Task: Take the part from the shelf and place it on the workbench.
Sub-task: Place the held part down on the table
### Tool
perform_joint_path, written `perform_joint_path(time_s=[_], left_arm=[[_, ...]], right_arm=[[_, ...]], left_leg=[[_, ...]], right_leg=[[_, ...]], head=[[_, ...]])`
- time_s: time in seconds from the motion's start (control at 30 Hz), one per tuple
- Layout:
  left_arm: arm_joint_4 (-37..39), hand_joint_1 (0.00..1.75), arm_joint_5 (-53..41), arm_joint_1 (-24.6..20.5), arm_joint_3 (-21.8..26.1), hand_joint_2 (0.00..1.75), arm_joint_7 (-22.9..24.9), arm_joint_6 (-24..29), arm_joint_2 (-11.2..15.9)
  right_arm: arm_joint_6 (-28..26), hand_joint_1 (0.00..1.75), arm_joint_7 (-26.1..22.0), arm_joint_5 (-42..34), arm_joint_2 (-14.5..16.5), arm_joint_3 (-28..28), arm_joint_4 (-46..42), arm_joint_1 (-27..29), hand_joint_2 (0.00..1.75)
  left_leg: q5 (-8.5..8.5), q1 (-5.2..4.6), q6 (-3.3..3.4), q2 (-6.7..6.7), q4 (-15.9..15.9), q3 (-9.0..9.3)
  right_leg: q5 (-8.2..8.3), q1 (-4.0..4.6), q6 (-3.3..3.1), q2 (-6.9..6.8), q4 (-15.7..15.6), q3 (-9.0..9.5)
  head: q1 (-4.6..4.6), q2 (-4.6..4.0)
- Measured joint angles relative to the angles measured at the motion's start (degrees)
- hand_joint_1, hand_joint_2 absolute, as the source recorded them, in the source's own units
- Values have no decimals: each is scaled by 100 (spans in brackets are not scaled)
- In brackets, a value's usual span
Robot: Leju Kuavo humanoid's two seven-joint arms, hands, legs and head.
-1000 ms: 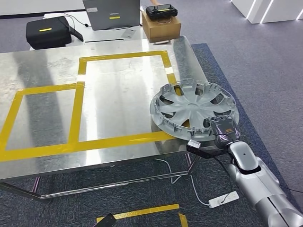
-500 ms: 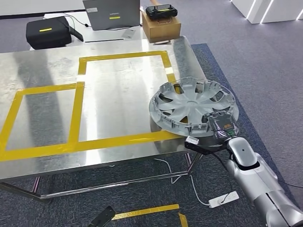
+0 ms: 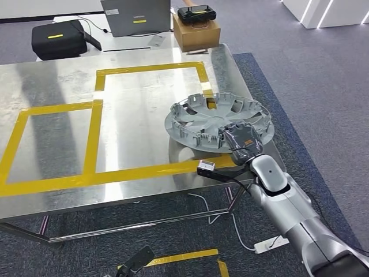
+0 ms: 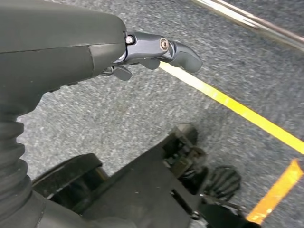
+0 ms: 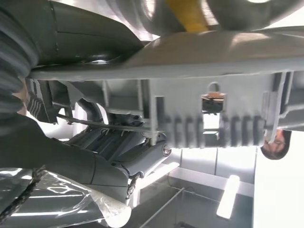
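Observation:
The part is a grey plastic wheel cover (image 3: 204, 115), lying slightly tilted and low over the right end of the steel workbench (image 3: 130, 109). It overlaps the right side of a yellow taped rectangle (image 3: 150, 68). My right hand (image 3: 241, 138) grips its near rim from the bench's right front corner. In the right wrist view the cover's ribbed rim (image 5: 215, 71) runs across the picture, with my dark fingers (image 5: 121, 142) curled under it. Whether the cover touches the bench I cannot tell. My left hand (image 4: 71, 42) hangs over the grey carpet, fingers (image 4: 175, 50) extended and holding nothing.
Behind the bench stand a laptop (image 3: 135, 16), a black case (image 3: 59, 37) and a cardboard box (image 3: 196, 33) with a black controller (image 3: 199, 12) on top. A white power strip (image 3: 272, 243) and yellow tape (image 3: 183, 258) lie on the carpet below.
My right hand has carried the wheel cover leftward, further over the bench, and it now is tilted more. The left arm's dark tip has edged further into view at the bottom.

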Motion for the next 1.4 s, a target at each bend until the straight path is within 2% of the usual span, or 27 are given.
perform_joint_path(time_s=[0.57,1.03,1.4], left_arm=[[0,0,244,201,-26,175,28,42,1],[0,0,245,288,-24,175,113,37,22],[0,0,227,297,-24,175,122,21,22]], right_arm=[[-45,154,-207,-200,471,615,282,-30,175],[-19,154,-455,-422,893,1154,396,186,175],[-31,154,-480,-487,967,1256,402,260,175]], left_leg=[[-2,-1,0,1,-1,-4],[-3,-1,-1,2,-1,-4],[-3,-1,-1,2,-1,-3]], right_leg=[[-3,0,-2,4,0,-7],[-4,0,-2,5,0,-8],[-4,0,-2,3,0,-8]], head=[[0,0],[0,0],[-1,0]])
